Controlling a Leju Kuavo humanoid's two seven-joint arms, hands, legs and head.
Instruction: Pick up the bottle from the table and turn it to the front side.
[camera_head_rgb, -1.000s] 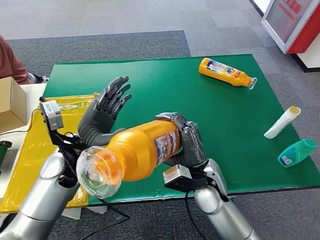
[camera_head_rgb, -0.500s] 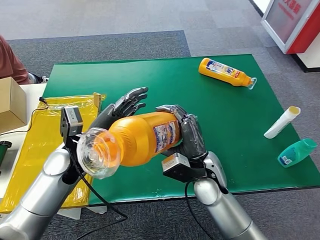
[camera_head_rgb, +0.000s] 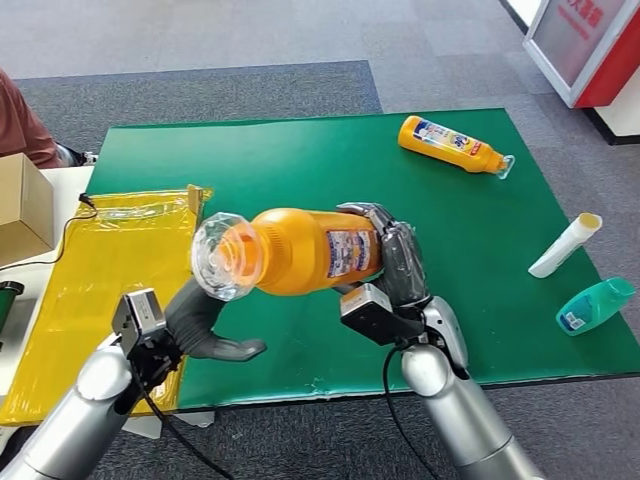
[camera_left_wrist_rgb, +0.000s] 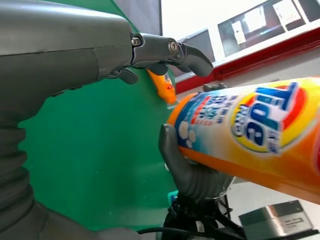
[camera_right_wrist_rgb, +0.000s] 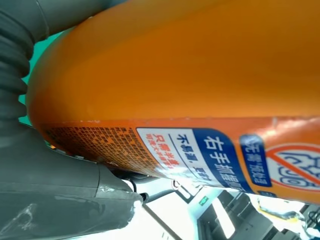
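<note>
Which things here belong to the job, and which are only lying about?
Job: orange bottle, held off the table by the right hand; left hand below its cap.

Lying about: second orange bottle, white tube, teal bottle, yellow bag, cardboard box.

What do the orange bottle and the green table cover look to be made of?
Orange bottle: probably glossy plastic, given its sheen; clear cap, printed label. Green table cover: slightly shiny, likely vinyl or a plastic sheet, with soft glare.

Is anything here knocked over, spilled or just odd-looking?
Nothing spilled. Three containers lie on their sides on the green mat: an orange bottle, a white tube and a teal bottle. The right hand holds another orange bottle sideways.
</note>
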